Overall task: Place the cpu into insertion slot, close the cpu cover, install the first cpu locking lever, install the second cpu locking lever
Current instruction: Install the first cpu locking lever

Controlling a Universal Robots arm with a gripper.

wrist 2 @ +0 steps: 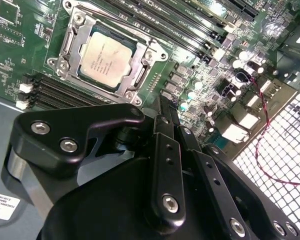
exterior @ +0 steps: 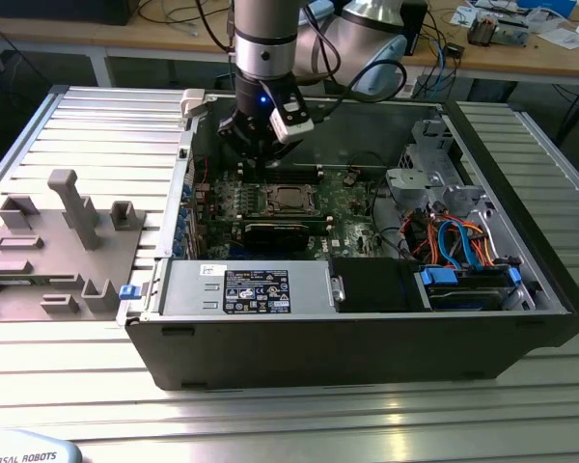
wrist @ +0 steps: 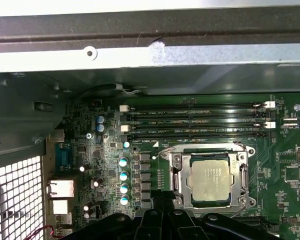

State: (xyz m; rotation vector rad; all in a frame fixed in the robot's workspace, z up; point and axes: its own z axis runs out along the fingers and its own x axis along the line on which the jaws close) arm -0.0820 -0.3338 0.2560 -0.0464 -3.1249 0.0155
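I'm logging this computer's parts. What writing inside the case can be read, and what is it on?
"FOXCONN" can be read, on a white sticker on the case's inner side wall.
Chip: faint print on its metal top, too blurred.
Dark label on the power supply box: print too small.
White sticker beside that label: too small.
Memory slots: white lettering between them, too small.
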